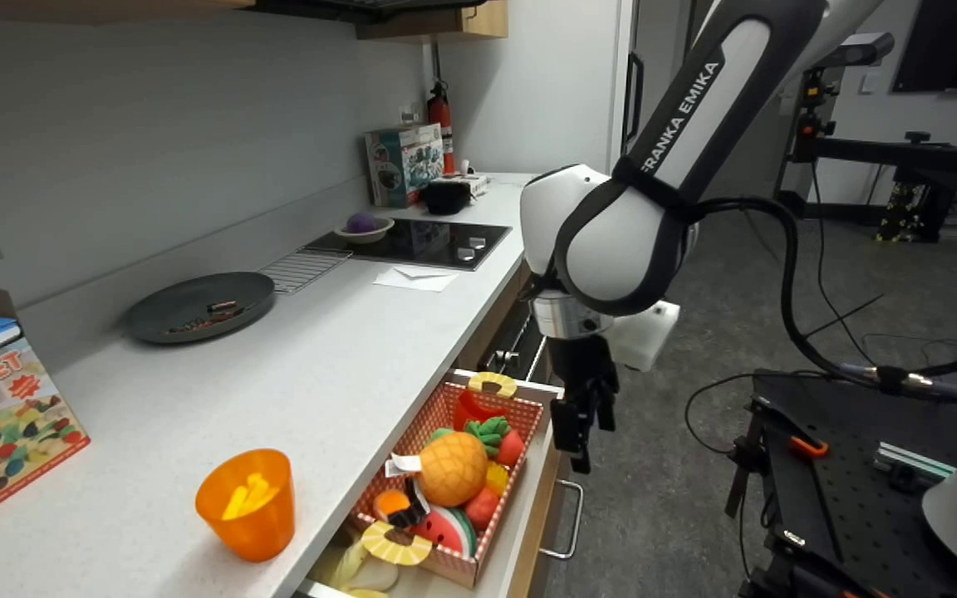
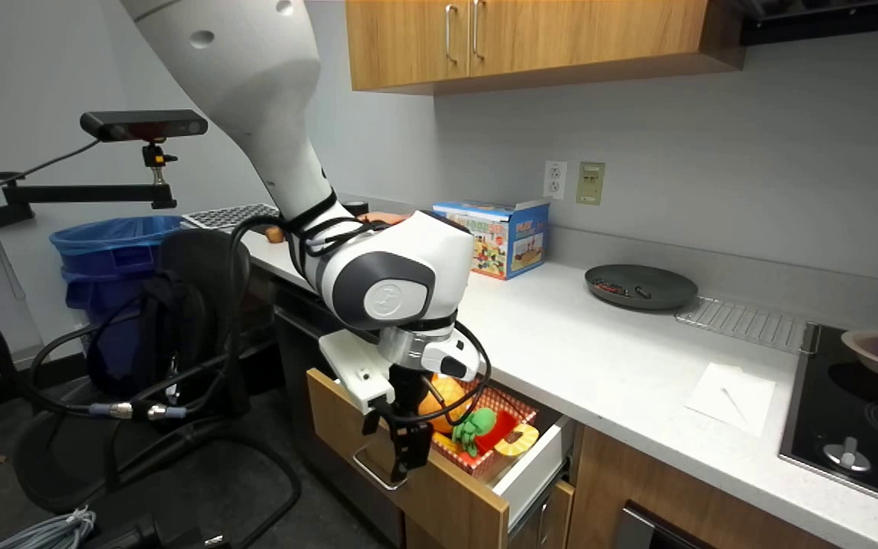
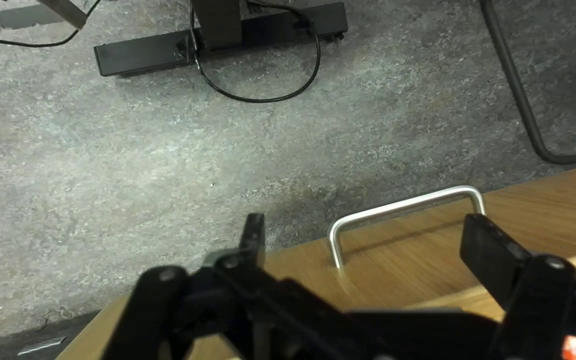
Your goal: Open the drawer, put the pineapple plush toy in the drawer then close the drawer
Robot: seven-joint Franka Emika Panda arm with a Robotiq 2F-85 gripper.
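Observation:
The drawer (image 1: 538,519) stands pulled open in both exterior views; its brown wood front (image 2: 447,499) faces outward. Its silver bar handle (image 1: 574,523) also shows in the wrist view (image 3: 408,204). The orange pineapple plush toy (image 1: 452,471) lies inside the drawer, on top of other plush food in a red checkered basket (image 1: 455,570). In an exterior view the arm partly covers the pineapple (image 2: 445,400). My gripper (image 1: 593,440) points down just outside the drawer front. In the wrist view its fingers (image 3: 365,237) are wide apart and empty, with the handle beyond them.
An orange cup (image 1: 250,515) stands on the white counter near the drawer. A grey pan (image 1: 196,303), a wire rack (image 2: 748,324), a cooktop (image 2: 843,404) and a toy box (image 2: 492,236) are farther along it. A black pegboard stand (image 1: 844,465) is beside the arm's base.

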